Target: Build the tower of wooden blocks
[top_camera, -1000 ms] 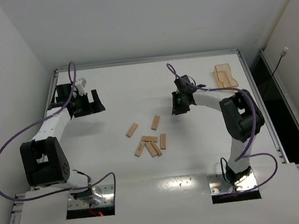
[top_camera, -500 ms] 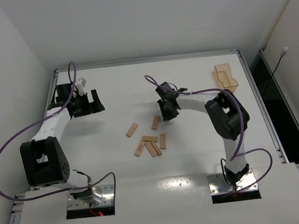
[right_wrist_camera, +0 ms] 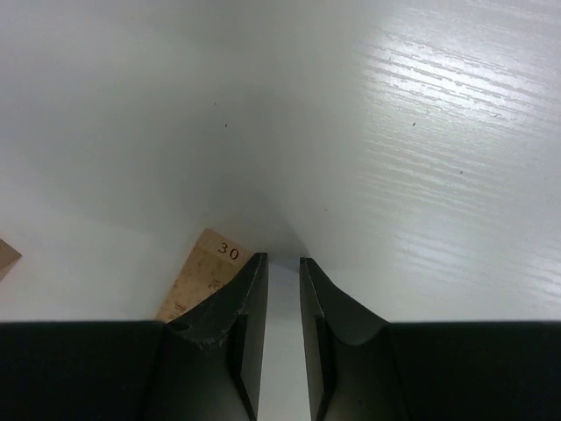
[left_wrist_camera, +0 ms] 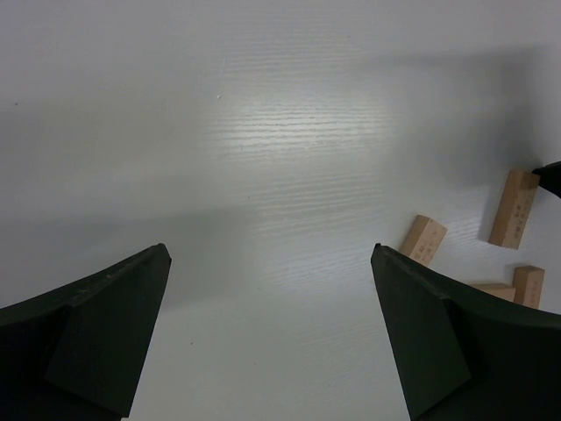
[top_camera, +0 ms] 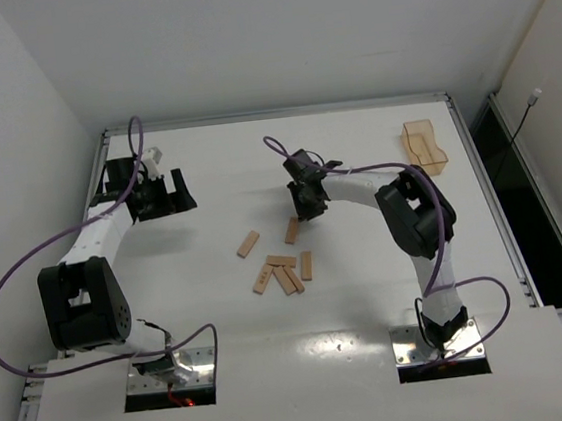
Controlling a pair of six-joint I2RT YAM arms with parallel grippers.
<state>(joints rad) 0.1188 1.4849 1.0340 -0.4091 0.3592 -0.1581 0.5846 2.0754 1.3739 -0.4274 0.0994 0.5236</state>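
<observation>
Wood blocks (top_camera: 283, 271) are being shown lying flat in a single layer on the table (top_camera: 221, 307), at the middle of the top view. The right gripper (top_camera: 306, 210) is being held just above them in the frame, its jaws drawn almost together with only a narrow slit between and nothing in it. The nearest block (top_camera: 292, 230) is lying just below and left of it, long axis running steeply from lower left to upper right. Only the right wrist view is resolving a printed "30" at that block's upper end, just beside one finger (right_wrist_camera: 250, 289). A translucent tray (top_camera: 424, 144) is sitting at the upper right, well apart; every block is lying outside it. The left gripper (top_camera: 164, 196), at the upper left, is being held wide open; its wrist view is catching four blocks at the right edge.
</observation>
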